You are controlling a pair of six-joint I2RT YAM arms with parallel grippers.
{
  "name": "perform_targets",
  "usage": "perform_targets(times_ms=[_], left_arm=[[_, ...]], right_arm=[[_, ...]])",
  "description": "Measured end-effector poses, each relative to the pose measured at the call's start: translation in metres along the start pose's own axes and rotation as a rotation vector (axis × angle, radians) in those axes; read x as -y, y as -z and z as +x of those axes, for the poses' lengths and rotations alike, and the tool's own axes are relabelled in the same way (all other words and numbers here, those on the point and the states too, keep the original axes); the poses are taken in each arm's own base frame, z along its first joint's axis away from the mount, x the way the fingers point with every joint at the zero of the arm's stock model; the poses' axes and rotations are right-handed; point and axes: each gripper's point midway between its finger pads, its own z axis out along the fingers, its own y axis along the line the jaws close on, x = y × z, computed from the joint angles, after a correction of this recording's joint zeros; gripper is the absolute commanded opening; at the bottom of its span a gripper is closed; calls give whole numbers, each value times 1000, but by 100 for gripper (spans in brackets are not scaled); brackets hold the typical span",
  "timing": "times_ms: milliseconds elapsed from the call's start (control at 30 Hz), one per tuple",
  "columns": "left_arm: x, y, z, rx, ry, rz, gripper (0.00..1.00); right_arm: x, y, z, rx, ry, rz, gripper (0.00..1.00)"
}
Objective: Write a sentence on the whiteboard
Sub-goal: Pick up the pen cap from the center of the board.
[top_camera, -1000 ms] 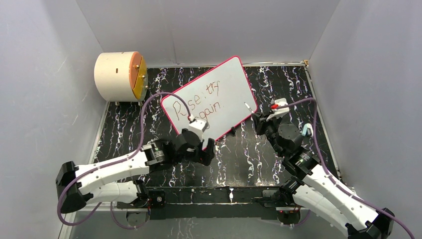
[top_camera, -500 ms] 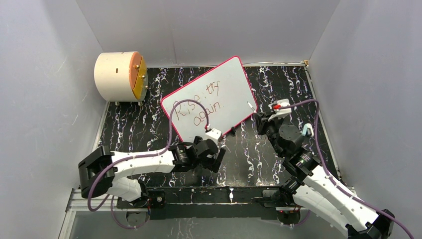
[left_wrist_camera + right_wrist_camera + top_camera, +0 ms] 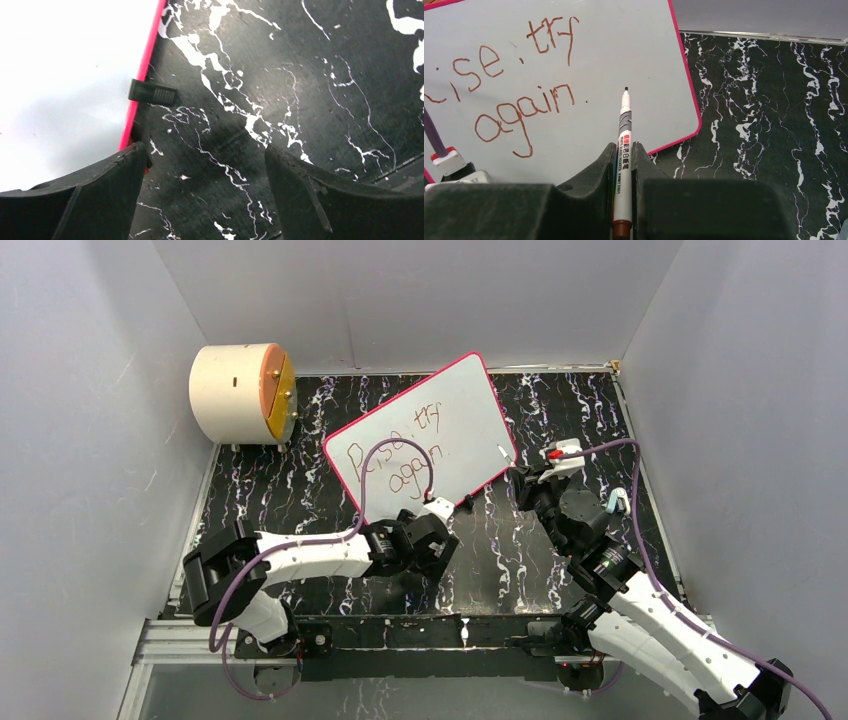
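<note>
The whiteboard [image 3: 455,410] lies tilted on the black marbled table, with a pink-red rim. The sentence [image 3: 405,453] "Rise, try again" is on it in reddish-brown, in two lines; it also shows in the right wrist view [image 3: 519,80]. My right gripper [image 3: 624,146] is shut on a white marker [image 3: 625,120]. The marker's tip points at the whiteboard [image 3: 634,45] just right of "again"; I cannot tell if it touches. In the top view the right gripper [image 3: 522,480] is at the board's right corner. My left gripper [image 3: 205,150] is open and empty over the table beside the whiteboard's near edge [image 3: 65,75] and a black clip foot [image 3: 152,92]. In the top view the left gripper [image 3: 438,540] sits just off that edge.
A cream cylinder with an orange face [image 3: 240,392] stands at the back left. Grey walls close in the table on three sides. Purple cables loop above both wrists, the left one over the board's lower part [image 3: 395,450].
My left arm has come down towards the table beside the board's near edge. The right gripper and marker have hardly moved.
</note>
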Motion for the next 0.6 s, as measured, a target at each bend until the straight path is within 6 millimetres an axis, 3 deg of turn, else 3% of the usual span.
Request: perform_targets(times_ms=[600], left_arm=[[-39,-17,-5,-52,-12,-90,85]], right_arm=[[1,0,0,-1,1,7,0]])
